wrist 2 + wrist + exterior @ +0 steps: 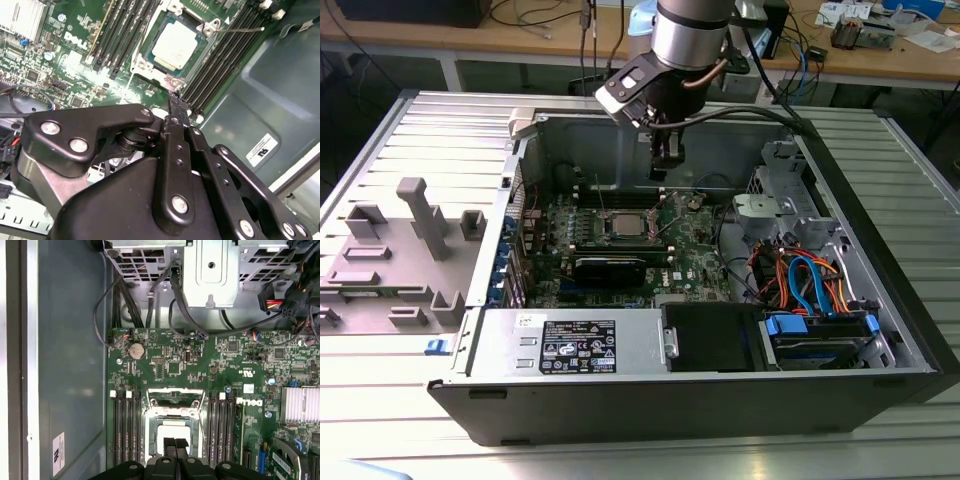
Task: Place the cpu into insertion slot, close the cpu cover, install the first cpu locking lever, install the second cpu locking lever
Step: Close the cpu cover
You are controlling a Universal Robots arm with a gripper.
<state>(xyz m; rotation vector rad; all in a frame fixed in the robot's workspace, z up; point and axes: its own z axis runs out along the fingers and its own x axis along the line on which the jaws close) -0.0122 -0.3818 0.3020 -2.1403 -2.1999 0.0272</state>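
Gripper: the gripper (pixel 176 100) was clenched on nothing, fingertips pressed together, hanging just above the motherboard (pixel 165 360) near the socket.
Cpu: the cpu (pixel 175 46) lay flat in the insertion slot (pixel 150 31), between banks of long black memory slots (pixel 220 60).
Handling: likely light, thin and rigid; the smooth top looked slippery and the contacts beneath are probably fragile, so the opposite edges suit a hold best.
Materials: matte silvery-tan square lid, dark metal rim, glossy green board, thin wire lever (pixel 240 30).

Arm: silver cylindrical metal arm segment (pixel 688 35)
Gripper: black metal linkage gripper (pixel 175 100)
Screws: silver round screws (pixel 180 203) behind the jaws
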